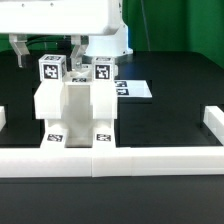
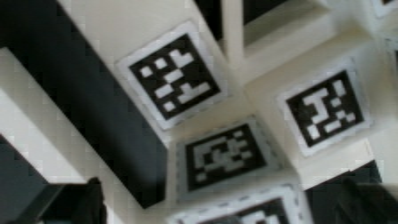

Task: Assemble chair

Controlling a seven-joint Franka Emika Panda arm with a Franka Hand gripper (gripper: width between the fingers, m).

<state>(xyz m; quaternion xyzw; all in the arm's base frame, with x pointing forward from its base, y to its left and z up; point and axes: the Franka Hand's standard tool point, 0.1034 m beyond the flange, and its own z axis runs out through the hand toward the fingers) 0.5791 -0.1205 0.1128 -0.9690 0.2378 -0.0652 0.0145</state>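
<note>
The chair (image 1: 75, 108) stands on the black table (image 1: 180, 75), just left of centre in the exterior view, near the front of the workspace. It is a partly joined cluster of chunky white pieces with square black-and-white tags. Its near face rests against, or just behind, the long low white rail (image 1: 150, 158) that runs across the front of the table; actual contact cannot be confirmed. White side rails lie flat on the table at the far left and far right.

Orientation: the assembly stands upright, its long axis vertical. Two tagged faces at its base point toward the camera. A tall block at the left carries a tagged cube (image 1: 52, 69) on top, with a tag facing the camera. A block about as tall stands to the right of it, with a narrower raised piece between them.

The marker board (image 1: 133, 89) lies flat on the table, behind and to the right of the chair, partly hidden by it.

The gripper (image 1: 76, 52) hangs from the white robot body at the top of the exterior view, directly above the rear upper part of the chair. Its fingers are spread wide and hold nothing. One finger (image 1: 22, 50) is visible to the left of the cube; the other one drops just beside the cube's right side. Whether either touches the chair cannot be told.

The wrist view shows several tags (image 2: 173, 80) on white chair surfaces at close range, tilted and blurred.
</note>
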